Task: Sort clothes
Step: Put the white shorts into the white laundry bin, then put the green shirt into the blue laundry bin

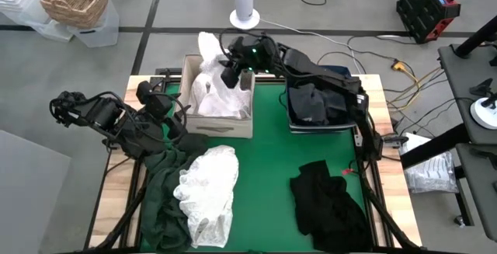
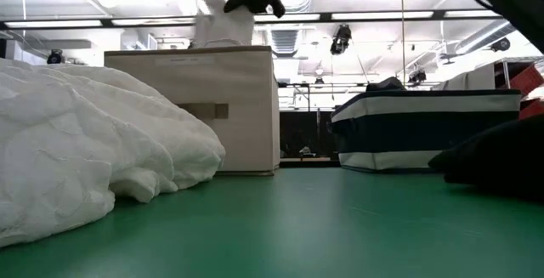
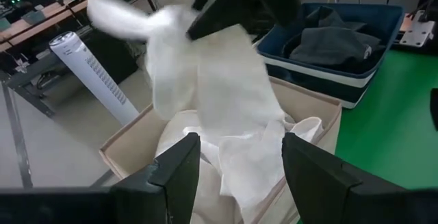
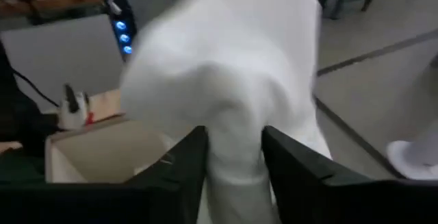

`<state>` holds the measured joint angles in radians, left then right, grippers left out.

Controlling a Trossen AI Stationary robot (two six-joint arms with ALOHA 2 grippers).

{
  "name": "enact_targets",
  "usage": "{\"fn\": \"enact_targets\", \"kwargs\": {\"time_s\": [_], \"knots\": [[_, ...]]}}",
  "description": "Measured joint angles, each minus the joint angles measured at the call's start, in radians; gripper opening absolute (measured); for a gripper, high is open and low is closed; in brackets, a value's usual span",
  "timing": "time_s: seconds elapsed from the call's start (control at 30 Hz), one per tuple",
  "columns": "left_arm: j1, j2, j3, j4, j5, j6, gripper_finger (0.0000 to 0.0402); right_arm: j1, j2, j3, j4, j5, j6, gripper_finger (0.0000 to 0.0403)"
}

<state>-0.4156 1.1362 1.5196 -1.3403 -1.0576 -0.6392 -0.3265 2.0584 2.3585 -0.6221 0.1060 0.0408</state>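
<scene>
Partly parted right claw [image 4: 234, 157] around white garment [image 4: 226, 66]

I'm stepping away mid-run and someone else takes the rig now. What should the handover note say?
Right gripper: above the beige box, a white garment between its fingers; whether they have let go cannot be told.
Left gripper: open, empty, waiting beside the box at the table's left.
Done: white clothes in the beige box, dark clothes in the navy bin.
Left: on the green mat, a dark green garment, a white garment and a black garment. Finish the drop first.
</scene>
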Motion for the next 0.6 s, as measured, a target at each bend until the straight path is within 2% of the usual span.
{"fn": "enact_targets", "kwargs": {"time_s": [0.1,0.33,0.5,0.6], "knots": [[0.000,-0.001,0.000,-0.006,0.000,0.002,0.0185,-0.021,-0.006,-0.028,0.010,-0.077,0.054,0.0170],[0.000,-0.004,0.000,-0.019,0.001,0.008,0.0185,-0.038,-0.044,-0.026,-0.098,-0.088,0.070,0.0237],[0.000,-0.004,0.000,-0.019,0.030,0.010,0.0185,-0.030,-0.098,-0.026,-0.177,-0.088,0.037,0.0260],[0.000,-0.002,-0.001,-0.015,0.096,0.010,0.0185,-0.021,-0.142,-0.025,-0.244,-0.088,0.012,0.0261]]}}
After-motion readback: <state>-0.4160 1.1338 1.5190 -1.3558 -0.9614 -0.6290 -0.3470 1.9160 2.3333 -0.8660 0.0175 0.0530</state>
